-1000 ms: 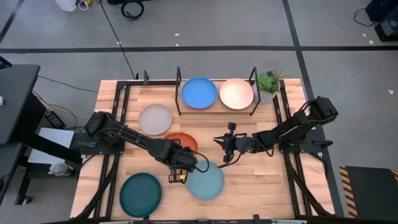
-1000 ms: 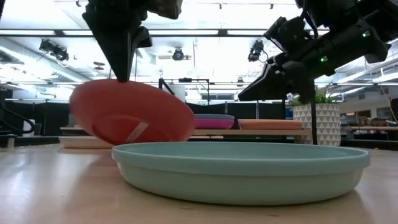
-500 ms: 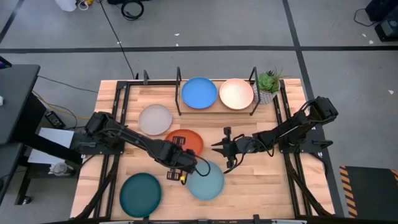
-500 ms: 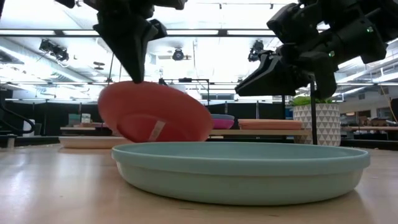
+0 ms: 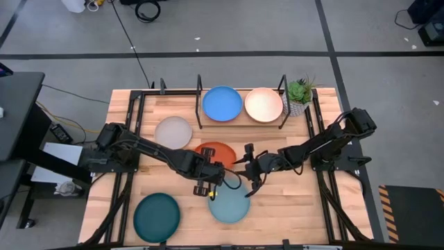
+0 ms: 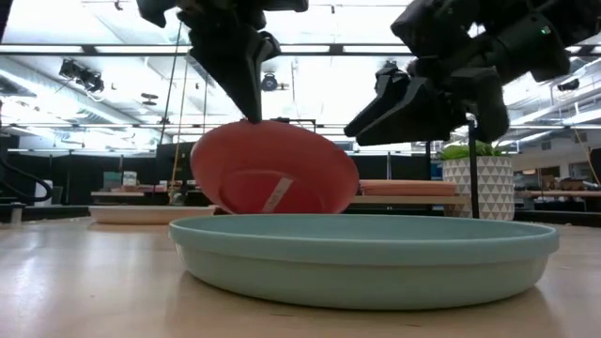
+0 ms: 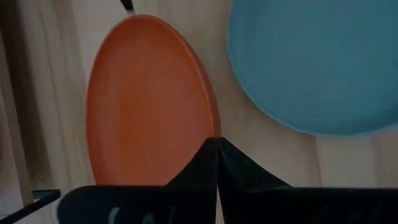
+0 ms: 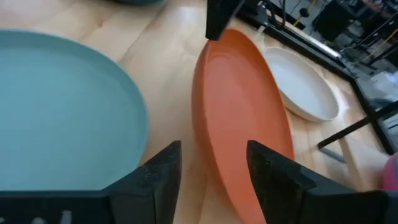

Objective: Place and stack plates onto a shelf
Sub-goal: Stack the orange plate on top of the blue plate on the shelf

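Observation:
My left gripper (image 5: 208,171) is shut on the tilted orange plate (image 5: 212,153) at the table's middle. My right gripper (image 5: 248,169) is open just right of that plate. Its two fingers (image 8: 163,163) stand on either side of the plate's right edge (image 8: 239,177), and I see no touch. The light teal plate (image 5: 229,203) lies flat near both grippers. A dark teal plate (image 5: 157,217) and a grey-white plate (image 5: 173,132) lie flat on the left. A blue plate (image 5: 222,103) and a peach plate (image 5: 263,105) lie on the shelf (image 5: 243,122). My left gripper pinches the orange plate's raised near rim (image 7: 208,132) between its two shut fingers (image 6: 252,94), which come from above and point down. The plate hangs tilted, its underside toward the table's near edge. The light teal plate hides its low far edge in the low view.
A potted plant (image 5: 298,94) stands at the shelf's right end. Black shelf posts (image 5: 200,90) rise at the back. Bare wood lies at the table's near right (image 5: 291,208).
My left gripper has carried the orange plate toward the table's right, the plate still tilted. My right gripper has moved toward the table's near edge, and has opened.

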Available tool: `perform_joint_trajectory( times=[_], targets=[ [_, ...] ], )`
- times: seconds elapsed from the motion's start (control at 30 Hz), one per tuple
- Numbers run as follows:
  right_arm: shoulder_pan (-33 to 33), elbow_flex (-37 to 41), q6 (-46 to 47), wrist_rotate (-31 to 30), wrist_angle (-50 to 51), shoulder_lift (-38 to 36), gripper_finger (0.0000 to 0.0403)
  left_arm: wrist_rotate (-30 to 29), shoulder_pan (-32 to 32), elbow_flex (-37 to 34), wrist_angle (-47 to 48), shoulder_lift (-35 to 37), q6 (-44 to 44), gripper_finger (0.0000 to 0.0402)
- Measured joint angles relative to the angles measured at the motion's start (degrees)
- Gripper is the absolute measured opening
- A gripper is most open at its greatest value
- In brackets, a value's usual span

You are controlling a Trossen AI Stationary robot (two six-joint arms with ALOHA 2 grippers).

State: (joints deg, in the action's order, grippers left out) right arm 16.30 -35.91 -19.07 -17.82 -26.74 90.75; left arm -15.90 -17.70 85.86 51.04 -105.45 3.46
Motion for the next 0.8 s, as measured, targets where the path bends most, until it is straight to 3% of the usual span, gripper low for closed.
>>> perform_joint_trajectory(
  times=[0.33,0.63,0.8],
  targets=[
    [-0.77,-4.56,-8.37,-2.86,0.79,7.34,0.0156,0.04,0.26,0.00,-1.02,-0.02,-1.20,0.0000],
    [-1.54,-5.17,-8.54,-1.92,0.96,7.77,0.0069,0.02,0.27,-0.02,-1.62,-0.04,-1.12,0.0002],
    [-1.72,-5.16,-8.54,-1.80,2.43,7.77,0.0011,0.00,0.29,-0.02,-1.72,-0.04,-0.65,0.0030]
  ],
)
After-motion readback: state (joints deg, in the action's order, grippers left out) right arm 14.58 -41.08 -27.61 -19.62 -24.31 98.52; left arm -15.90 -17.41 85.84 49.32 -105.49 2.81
